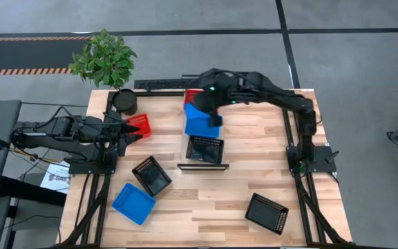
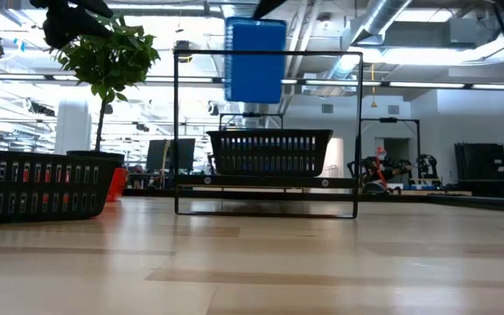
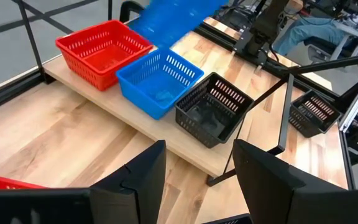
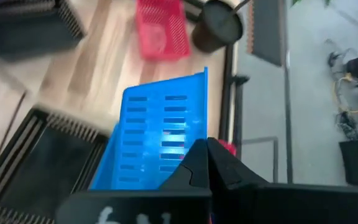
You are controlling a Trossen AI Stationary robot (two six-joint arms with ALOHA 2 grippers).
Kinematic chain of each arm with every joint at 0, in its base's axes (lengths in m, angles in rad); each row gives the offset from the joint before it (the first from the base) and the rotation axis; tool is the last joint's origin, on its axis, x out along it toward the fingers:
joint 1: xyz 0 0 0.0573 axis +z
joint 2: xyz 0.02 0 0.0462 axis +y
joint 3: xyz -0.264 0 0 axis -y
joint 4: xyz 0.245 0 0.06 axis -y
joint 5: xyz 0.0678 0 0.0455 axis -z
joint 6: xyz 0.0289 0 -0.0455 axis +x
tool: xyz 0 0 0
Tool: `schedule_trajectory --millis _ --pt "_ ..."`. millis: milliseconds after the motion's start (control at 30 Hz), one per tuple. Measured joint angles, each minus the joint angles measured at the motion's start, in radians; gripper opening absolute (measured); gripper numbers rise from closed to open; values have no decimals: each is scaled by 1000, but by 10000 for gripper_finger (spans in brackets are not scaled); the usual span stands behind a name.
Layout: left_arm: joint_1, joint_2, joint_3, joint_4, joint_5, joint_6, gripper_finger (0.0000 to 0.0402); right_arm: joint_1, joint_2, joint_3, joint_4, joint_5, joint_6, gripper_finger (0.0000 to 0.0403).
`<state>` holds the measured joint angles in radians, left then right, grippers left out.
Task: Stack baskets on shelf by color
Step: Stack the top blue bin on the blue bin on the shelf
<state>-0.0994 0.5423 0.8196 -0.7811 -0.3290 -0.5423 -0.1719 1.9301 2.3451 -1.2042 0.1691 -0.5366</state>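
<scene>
While the right claw [image 4: 207, 163] is clamped on the rim of a blue perforated plastic basket [image 1: 203, 122], that basket hangs tilted in the air over the long narrow light-wood shelf [image 3: 110, 102], toward twelve o'clock of the surface [image 1: 254, 187]. Judging by this, the step in hand is carrying a second blue basket to its colour stack. Next it should be levelled, lined up over the blue basket [image 3: 159, 81] already on the shelf, lowered into it and released.

From the left wrist view the shelf row is plain: a red mesh basket [image 3: 102, 51], the blue one and a black mesh basket [image 3: 213, 107] sit side by side, touching. The high view hides that blue shelf basket beneath the carried one, yet shows the loose baskets: black [image 1: 150, 174] and blue [image 1: 133, 203] toward seven o'clock, black [image 1: 267, 212] toward five.

The left claw [image 3: 197, 174] is partly open and empty near nine o'clock, just beside a red basket [image 1: 140, 125].
</scene>
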Motion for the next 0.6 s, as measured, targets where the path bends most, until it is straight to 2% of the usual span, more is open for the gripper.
schedule_trajectory --millis 100,300,433,600 --pt "0 0 0 0 -1 0 174 3 -33 -24 -82 -1 -14 0" --pt "0 0 0 -6 -39 1 174 34 -92 -129 -98 16 -21 0" --pt "0 0 0 -19 -64 1 174 63 -160 -263 31 18 -37 0" --pt "0 0 0 -18 -74 -1 174 100 -265 -521 303 78 -127 0"
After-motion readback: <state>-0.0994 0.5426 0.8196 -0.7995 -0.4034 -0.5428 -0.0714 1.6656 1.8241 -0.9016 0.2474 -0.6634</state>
